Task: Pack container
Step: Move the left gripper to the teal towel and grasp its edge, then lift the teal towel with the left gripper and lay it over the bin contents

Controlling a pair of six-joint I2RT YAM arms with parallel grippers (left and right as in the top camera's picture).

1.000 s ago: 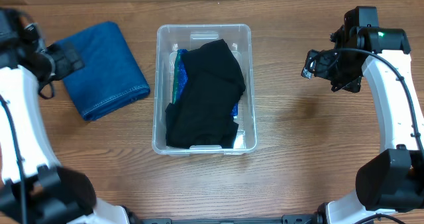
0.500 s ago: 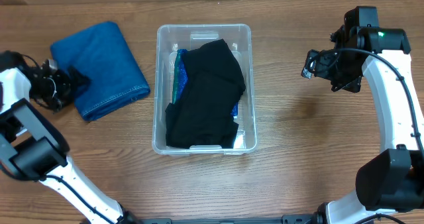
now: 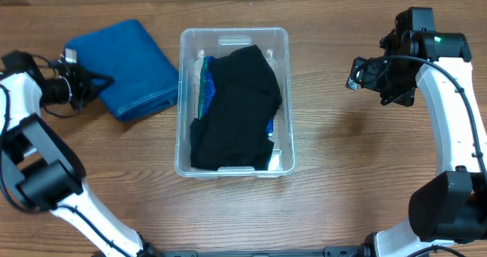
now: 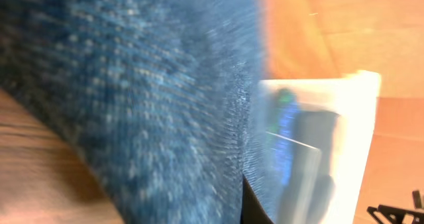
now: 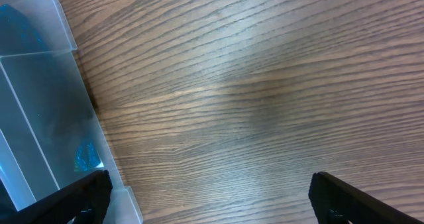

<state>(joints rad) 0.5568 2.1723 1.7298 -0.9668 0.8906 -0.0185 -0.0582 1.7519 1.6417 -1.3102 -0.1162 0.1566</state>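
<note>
Overhead: left gripper [image 3: 90,83] at folded denim [image 3: 125,67] edge, grasp unclear; right gripper [image 5: 209,184] wide open, empty. Lift denim over container [image 3: 234,32] rim, lay flat on black garment [image 3: 236,105]

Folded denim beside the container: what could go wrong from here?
1. The folded denim sits at the left wall of the container; slid rather than lifted, it would likely shove the container.
2. The left fingers meet only its far edge, so the fold may open when raised.
3. The black garment already covers most of the container, so the denim may ride above the rim.
</note>
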